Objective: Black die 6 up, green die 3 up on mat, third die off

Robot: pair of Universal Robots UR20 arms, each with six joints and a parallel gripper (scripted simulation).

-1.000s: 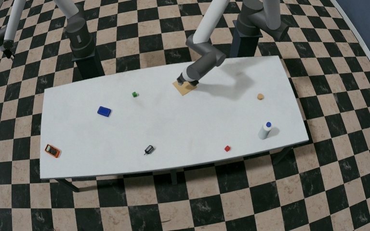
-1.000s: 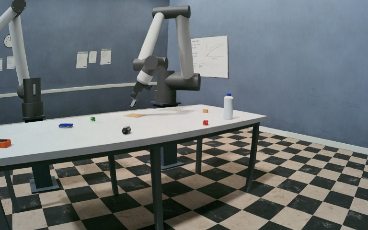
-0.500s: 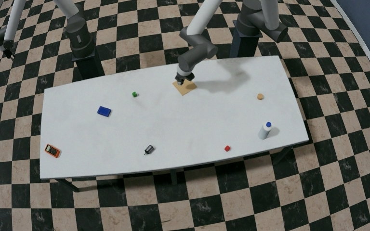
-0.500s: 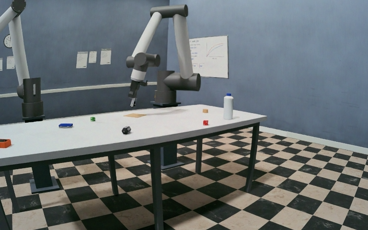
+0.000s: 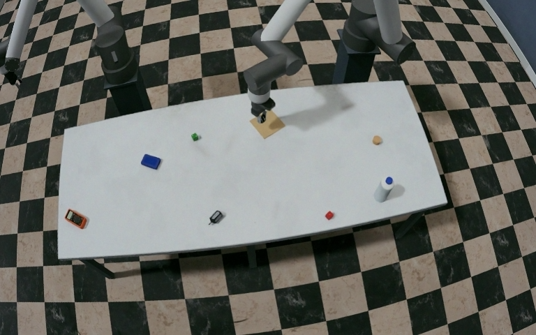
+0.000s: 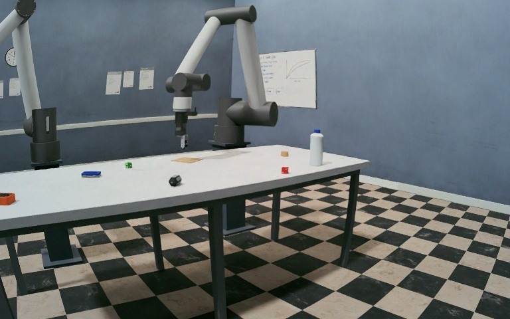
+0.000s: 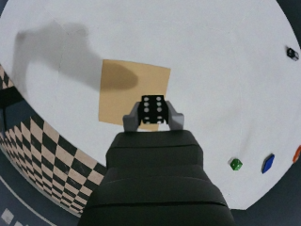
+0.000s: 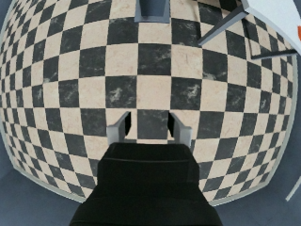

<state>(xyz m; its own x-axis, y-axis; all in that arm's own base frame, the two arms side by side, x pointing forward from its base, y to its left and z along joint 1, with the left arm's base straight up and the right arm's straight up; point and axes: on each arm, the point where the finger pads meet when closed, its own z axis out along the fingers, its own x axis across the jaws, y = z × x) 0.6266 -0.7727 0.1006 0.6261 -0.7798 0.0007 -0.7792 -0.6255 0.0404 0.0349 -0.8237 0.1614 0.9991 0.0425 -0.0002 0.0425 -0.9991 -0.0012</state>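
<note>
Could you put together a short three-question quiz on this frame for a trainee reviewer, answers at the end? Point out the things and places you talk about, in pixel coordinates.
1. What does the left end effector [image 5: 261, 117] [image 6: 183, 143] [image 7: 152, 108] hold?
A) red die
B) black die [image 7: 153, 106]
C) multimeter

2. True or false: the green die [image 5: 195, 137] [image 6: 128, 165] [image 7: 236, 164] lies off the mat [image 5: 272, 128] [image 6: 186, 160] [image 7: 150, 80].

3. Fill in the colour: the cap of the upright white bottle [image 5: 382, 192] [image 6: 316, 151] is ____.

Key: 1 B; 2 true; 3 blue.

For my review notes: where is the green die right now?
In the top view, the green die lies on the white table, left of the tan mat, nearest the blue box.
</note>
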